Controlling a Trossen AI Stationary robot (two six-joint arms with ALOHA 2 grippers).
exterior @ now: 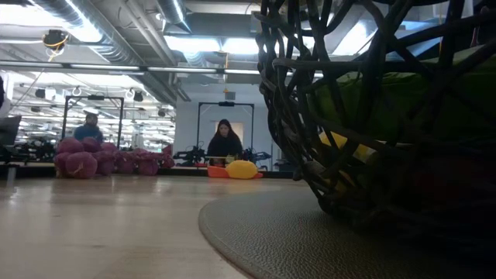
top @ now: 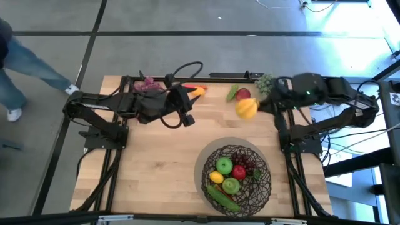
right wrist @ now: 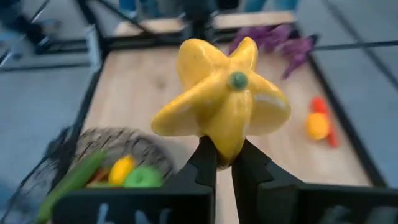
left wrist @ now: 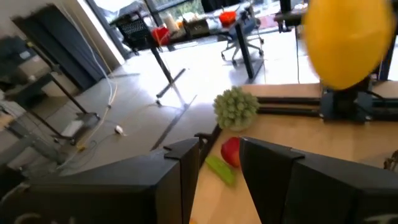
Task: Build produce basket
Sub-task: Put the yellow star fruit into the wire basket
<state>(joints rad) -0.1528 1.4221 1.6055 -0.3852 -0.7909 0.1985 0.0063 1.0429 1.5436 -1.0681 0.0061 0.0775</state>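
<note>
The basket (top: 235,178), a dark woven bowl on a grey round mat, stands at the table's near right. It holds a green apple (top: 224,165), a red apple, a lemon, a cucumber and dark grapes. My right gripper (right wrist: 224,152) is shut on a yellow star-shaped fruit (top: 247,107), in the air over the far right of the table. My left gripper (left wrist: 221,146) hovers open over the far middle of the table (top: 190,100), pointing toward the table's right edge with nothing between its fingers. My right gripper pinches one rib of the star-shaped fruit (right wrist: 225,144) between its two fingertips. The fingers come from the table's right side, slanting down. The fruit is lifted clear of the table, its green stem spot (right wrist: 237,79) facing the wrist camera.
Along the far edge lie purple grapes (top: 148,85), an orange and red piece (top: 197,90), a green piece (top: 232,92), a red apple (top: 244,94) and a spiky green succulent (top: 265,81). A person (top: 19,69) walks past the table's left. The wood between the basket and the left arm is bare.
</note>
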